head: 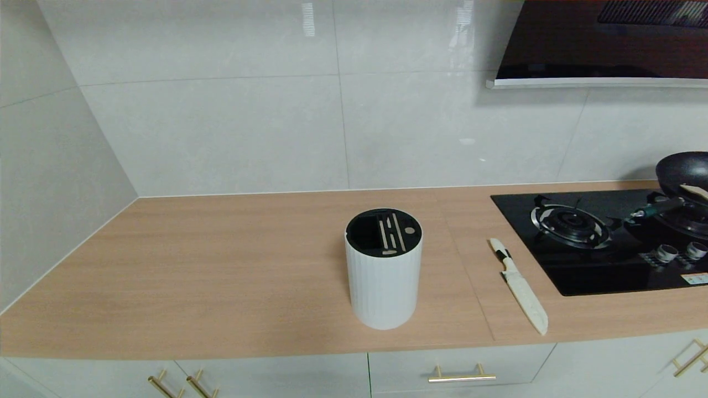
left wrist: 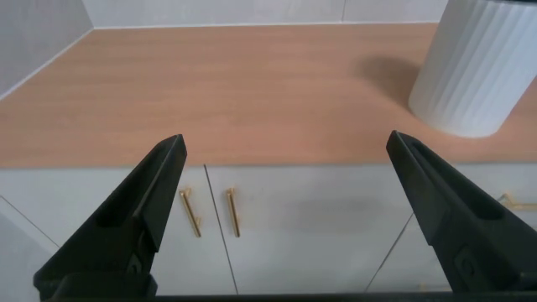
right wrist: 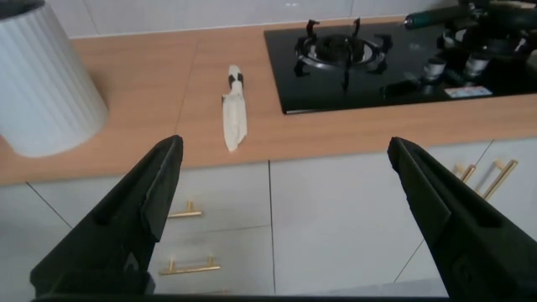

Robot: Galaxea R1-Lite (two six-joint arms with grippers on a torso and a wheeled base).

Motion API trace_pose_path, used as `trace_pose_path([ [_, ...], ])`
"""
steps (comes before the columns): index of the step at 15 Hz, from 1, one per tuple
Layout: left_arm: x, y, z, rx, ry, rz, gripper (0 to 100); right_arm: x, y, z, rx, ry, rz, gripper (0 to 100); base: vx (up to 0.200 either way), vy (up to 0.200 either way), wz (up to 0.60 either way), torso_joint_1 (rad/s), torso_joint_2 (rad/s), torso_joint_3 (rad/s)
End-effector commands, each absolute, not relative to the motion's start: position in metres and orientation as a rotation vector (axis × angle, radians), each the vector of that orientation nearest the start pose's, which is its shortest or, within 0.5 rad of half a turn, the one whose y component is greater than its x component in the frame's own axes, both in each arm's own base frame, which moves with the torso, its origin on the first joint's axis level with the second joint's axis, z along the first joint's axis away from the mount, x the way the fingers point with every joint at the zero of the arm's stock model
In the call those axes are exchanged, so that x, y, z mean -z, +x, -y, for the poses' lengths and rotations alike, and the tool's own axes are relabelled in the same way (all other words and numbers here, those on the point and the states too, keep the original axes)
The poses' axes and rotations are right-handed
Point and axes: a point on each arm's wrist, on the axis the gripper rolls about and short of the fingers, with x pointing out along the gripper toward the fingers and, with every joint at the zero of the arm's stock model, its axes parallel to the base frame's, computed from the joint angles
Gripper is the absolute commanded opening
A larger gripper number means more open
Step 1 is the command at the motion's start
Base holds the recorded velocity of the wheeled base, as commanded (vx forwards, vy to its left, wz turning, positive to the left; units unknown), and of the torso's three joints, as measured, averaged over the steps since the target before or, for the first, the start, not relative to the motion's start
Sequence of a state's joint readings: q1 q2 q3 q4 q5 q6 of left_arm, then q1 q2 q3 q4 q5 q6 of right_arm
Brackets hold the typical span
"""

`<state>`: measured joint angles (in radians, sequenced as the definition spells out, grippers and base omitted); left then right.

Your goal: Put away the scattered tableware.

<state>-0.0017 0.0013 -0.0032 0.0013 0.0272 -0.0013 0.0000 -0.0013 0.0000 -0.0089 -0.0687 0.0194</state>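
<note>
- Head view: a white ribbed cylindrical holder with a black slotted top (head: 383, 276) stands upright on the light wooden table (head: 221, 265), just right of the frame's centre.
- Right of it, well apart, a kitchen knife with a pale speckled blade and a pale handle with a black band (head: 519, 286) lies flat on the table. Its handle points toward the wall and its tip toward the front edge.
- Just beside the knife, at the right of the frame, sits a black glass gas hob (head: 597, 237). A black wok (head: 683, 171) rests on its far burner at the right edge.
- A dark range hood (head: 603, 38) fills the upper right corner. White cabinet fronts with brass handles (head: 462, 377) run along the bottom.
- Left wrist view: the left claw (left wrist: 285, 147) is spread wide and grips nothing. It hangs in front of the table's edge, over the cabinet doors (left wrist: 294, 226). The holder (left wrist: 478, 67) stands near the table's front edge.
- Right wrist view: the right claw (right wrist: 285, 143) is likewise spread wide with nothing in it, out in front of the cabinets. The knife (right wrist: 233, 117) lies on the table between the holder (right wrist: 42, 80) and the hob (right wrist: 361, 59).
</note>
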Motion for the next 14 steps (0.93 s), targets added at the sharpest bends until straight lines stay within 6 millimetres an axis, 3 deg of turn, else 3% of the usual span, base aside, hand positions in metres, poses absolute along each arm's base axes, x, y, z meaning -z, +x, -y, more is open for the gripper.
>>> trace_pose_path([
  [1, -0.076, -0.023, -0.001, -0.028, -0.002, 0.000, 100, -0.076, -0.023, 0.002, 0.069, 0.020, 0.010, 100, 0.000, 0.000, 0.00, 0.110, -0.26, -0.119],
  [5, -0.076, -0.023, -0.001, -0.026, -0.002, 0.000, 100, -0.079, -0.023, 0.001, 0.058, 0.002, 0.022, 100, 0.000, 0.000, 0.00, 0.008, -0.01, -0.007],
  [7, -0.076, -0.023, -0.001, -0.028, -0.002, 0.000, 100, -0.129, -0.033, 0.000, -0.029, 0.046, 0.130, 100, 0.000, 0.000, 0.00, 0.000, 0.00, 0.000],
  [10, -0.076, -0.023, -0.001, -0.026, -0.002, 0.000, 100, -0.168, -0.002, -0.003, -0.119, 0.049, -0.037, 100, 0.000, 0.000, 0.00, 0.000, 0.00, 0.000],
  [11, -0.076, -0.023, -0.001, -0.026, -0.002, 0.000, 100, -0.168, -0.002, -0.003, -0.119, 0.049, -0.037, 100, 0.000, 0.000, 0.00, 0.000, 0.00, 0.000],
  [12, -0.076, -0.023, -0.001, -0.026, -0.002, 0.000, 100, -0.193, 0.036, -0.003, -0.137, 0.056, -0.169, 100, 0.000, 0.000, 0.00, 0.000, 0.00, 0.000],
  [14, -0.076, -0.023, -0.001, -0.026, -0.002, 0.000, 100, -0.212, 0.088, -0.007, -0.208, 0.074, -0.259, 100, 0.000, 0.000, 0.00, 0.000, 0.00, 0.000],
])
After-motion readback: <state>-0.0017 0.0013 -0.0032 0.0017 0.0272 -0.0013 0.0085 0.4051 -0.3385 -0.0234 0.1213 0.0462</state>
